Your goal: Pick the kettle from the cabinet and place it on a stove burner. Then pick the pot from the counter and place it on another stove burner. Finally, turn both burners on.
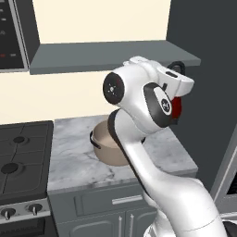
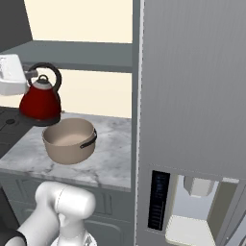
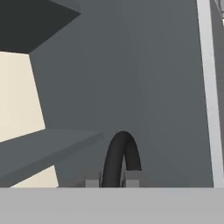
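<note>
The kettle (image 2: pixel 40 102) hangs in the air by its black loop handle (image 3: pixel 120 157), below the cabinet (image 1: pixel 115 54) and nearer the robot than the pot (image 2: pixel 69 140). The jaws are clenched on that handle: in the hand view the loop rises between the two finger tips, and in the right base view the gripper (image 2: pixel 26 74) meets the handle from the left.

By my judgement the task is early. The kettle is off the shelf but not yet on a burner (image 1: pixel 18 140); the pot sits untouched on the marble, and the knobs (image 1: pixel 21 211) have yet to be turned.

The tabletop is veined white-grey marble over dark grey fronts. The black cooktop (image 1: pixel 23 157) adjoins it on the left, a tall grey refrigerator (image 2: pixel 192 120) stands on the right, and the wall behind is cream.
</note>
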### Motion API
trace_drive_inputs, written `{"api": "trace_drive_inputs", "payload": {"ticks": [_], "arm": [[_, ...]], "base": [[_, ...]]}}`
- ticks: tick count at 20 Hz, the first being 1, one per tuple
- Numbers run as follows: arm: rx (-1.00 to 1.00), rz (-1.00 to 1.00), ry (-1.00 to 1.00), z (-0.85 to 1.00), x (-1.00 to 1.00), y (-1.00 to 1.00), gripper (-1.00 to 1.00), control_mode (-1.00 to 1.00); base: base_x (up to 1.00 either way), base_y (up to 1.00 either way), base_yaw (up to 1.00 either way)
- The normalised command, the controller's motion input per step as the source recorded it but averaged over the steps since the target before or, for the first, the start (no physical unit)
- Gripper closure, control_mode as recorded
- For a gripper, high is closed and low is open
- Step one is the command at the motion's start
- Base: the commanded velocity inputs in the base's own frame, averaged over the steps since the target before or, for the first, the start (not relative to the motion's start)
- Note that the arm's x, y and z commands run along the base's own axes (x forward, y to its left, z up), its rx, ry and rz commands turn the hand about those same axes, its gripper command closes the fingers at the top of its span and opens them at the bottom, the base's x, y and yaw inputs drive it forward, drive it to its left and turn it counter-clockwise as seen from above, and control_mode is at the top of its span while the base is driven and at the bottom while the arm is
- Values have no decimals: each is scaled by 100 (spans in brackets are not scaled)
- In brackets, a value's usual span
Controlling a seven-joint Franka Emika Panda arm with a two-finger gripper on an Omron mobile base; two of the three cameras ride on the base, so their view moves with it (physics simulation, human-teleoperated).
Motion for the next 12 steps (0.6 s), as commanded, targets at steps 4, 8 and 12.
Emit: {"api": "trace_drive_inputs", "payload": {"ticks": [4,8,12], "arm": [[0,-3,1,-27,-43,0,100,-100],[0,-1,0,-3,-14,0,100,-100],[0,0,0,0,0,2,100,-100]], "base": [[0,0,0],[0,0,0],[0,0,0]]}}
